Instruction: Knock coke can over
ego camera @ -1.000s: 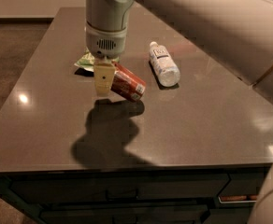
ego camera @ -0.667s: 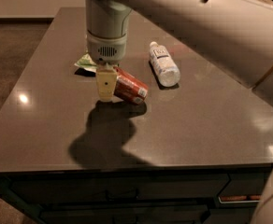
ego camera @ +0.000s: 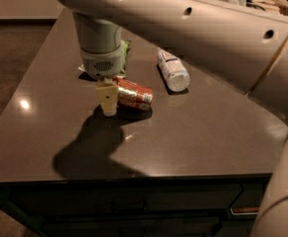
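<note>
Grey tabletop (ego camera: 208,132); pincer (ego camera: 109,107) beside coke can (ego camera: 134,94)

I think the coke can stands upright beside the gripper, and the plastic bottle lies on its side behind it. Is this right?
Not quite. In the camera view the coke can lies on its side on the table, beside the gripper, which hangs low at one end of it. The plastic bottle does lie on its side behind it.

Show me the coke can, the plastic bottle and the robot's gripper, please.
coke can (ego camera: 135,94): camera view, middle of its red side.
plastic bottle (ego camera: 173,71): camera view, middle of its body.
gripper (ego camera: 108,102): camera view, its pale tip, beside the can's left end.
</note>
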Controlling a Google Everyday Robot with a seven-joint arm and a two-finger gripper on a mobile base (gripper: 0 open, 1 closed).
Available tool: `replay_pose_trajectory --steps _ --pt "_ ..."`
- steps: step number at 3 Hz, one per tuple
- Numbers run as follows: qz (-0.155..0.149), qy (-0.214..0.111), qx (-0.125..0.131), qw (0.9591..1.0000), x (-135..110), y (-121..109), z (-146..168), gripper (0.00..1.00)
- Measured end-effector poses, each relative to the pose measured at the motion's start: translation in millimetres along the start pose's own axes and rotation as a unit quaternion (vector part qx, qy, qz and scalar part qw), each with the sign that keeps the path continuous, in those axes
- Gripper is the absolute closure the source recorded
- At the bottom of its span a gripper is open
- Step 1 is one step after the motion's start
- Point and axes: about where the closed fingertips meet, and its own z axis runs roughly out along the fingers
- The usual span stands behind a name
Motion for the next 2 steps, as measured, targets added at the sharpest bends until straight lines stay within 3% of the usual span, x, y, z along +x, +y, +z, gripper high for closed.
replay_pose_trajectory --steps 1,2 --pt "0.001 -0.005 0.005 1.0 -1.5 -2.0 -0.8 0.0" --pt "0.001 -0.005 0.005 1.0 -1.6 -2.0 -0.8 0.0"
